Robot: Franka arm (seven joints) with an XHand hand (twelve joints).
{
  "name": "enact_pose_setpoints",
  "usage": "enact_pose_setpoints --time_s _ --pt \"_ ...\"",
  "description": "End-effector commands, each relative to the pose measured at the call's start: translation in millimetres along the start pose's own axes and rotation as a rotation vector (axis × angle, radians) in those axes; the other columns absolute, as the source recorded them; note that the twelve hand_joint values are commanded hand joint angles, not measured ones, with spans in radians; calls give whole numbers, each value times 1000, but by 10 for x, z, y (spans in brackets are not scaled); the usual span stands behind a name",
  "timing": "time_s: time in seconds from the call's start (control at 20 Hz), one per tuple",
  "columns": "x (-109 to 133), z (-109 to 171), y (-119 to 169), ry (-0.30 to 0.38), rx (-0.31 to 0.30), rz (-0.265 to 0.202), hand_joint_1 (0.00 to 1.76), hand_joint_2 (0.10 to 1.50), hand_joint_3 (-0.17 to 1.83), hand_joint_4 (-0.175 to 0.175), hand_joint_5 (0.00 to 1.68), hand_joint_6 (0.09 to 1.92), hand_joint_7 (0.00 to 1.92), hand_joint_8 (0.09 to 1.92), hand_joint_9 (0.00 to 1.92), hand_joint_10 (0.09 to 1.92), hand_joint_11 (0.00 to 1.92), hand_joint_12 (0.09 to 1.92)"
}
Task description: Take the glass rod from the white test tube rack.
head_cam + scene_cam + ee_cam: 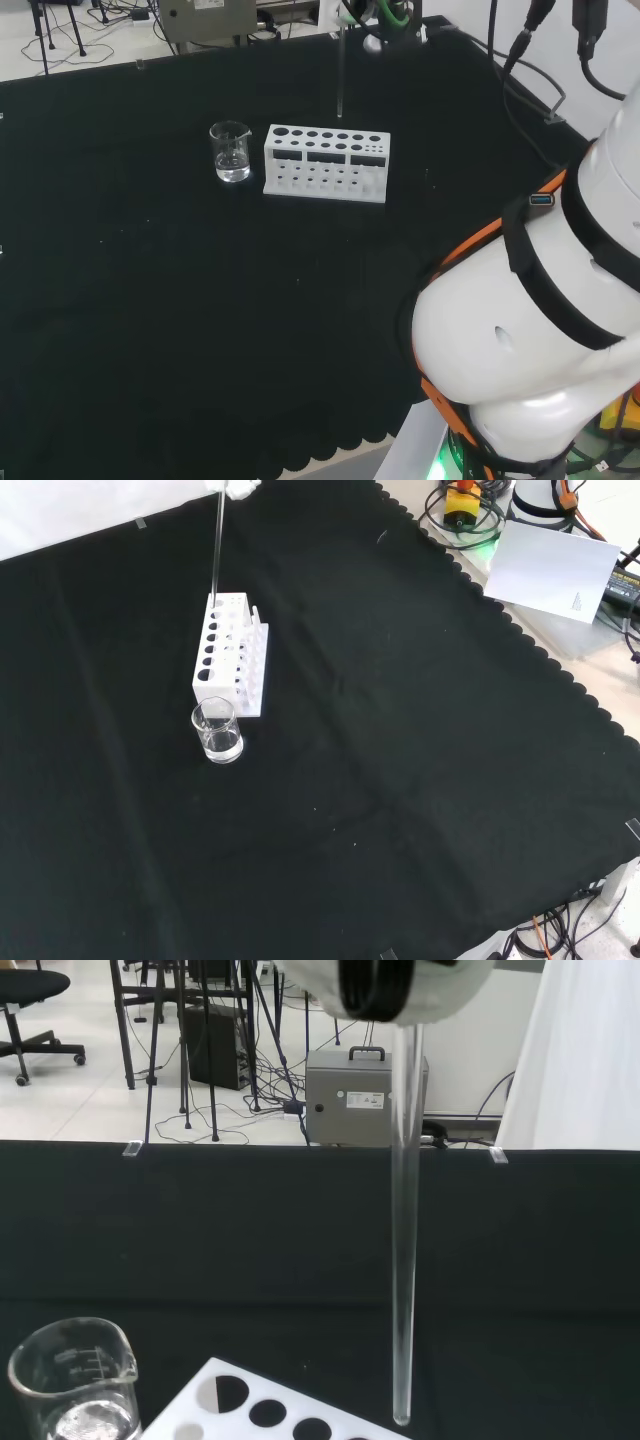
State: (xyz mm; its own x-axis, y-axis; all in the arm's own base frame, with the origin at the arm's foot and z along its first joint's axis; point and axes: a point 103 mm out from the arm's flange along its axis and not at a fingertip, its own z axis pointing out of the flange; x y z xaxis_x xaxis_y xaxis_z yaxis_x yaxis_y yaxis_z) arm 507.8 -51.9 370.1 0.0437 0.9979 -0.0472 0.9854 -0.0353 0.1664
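We count 1 glass rod, 1 white rack, 1 beaker; hand grips the rod; black cloth, lab floor behind.

On my screens the bench cloth is plain black with a scalloped edge, and the test tube rack on it is white, its holes showing as dark dots. The glass rod and the beaker are clear and colourless. I see the arm as white with black straps and orange trim.
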Motion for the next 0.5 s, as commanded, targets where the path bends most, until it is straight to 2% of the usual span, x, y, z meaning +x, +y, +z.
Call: enact_pose_setpoints --time_s 0.05,0.5 --pt "99 -179 -14 -14 -12 -14 1301 926 245 -175 1183 378 1157 1059 1749 682 1327 939" --pt "239 -224 1 3 -21 -36 1301 935 227 -175 1186 369 1154 1061 1753 685 1331 939"
